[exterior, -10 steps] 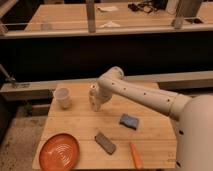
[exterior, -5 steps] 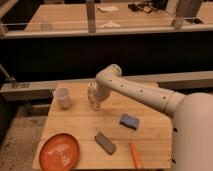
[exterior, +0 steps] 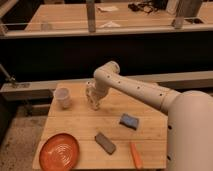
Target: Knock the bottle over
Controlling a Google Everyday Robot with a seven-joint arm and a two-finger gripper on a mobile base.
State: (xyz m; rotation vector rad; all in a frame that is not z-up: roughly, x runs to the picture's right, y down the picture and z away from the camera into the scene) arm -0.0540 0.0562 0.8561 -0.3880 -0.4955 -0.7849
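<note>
One white arm reaches in from your right, and its gripper [exterior: 95, 96] hangs low over the rear of the light wooden table [exterior: 80, 127]. You cannot tell from this view how widely it is parted or whether it grips anything. The small slim whitish plastic bottle [exterior: 93, 104] stands right at the gripper, partly merged with it, just right of the wider translucent white cup [exterior: 62, 97]. Nearer you lie a round orange plate [exterior: 59, 150], a dark grey block [exterior: 105, 143], a blue sponge [exterior: 129, 120] and a slim orange stick-like thing [exterior: 135, 154].
</note>
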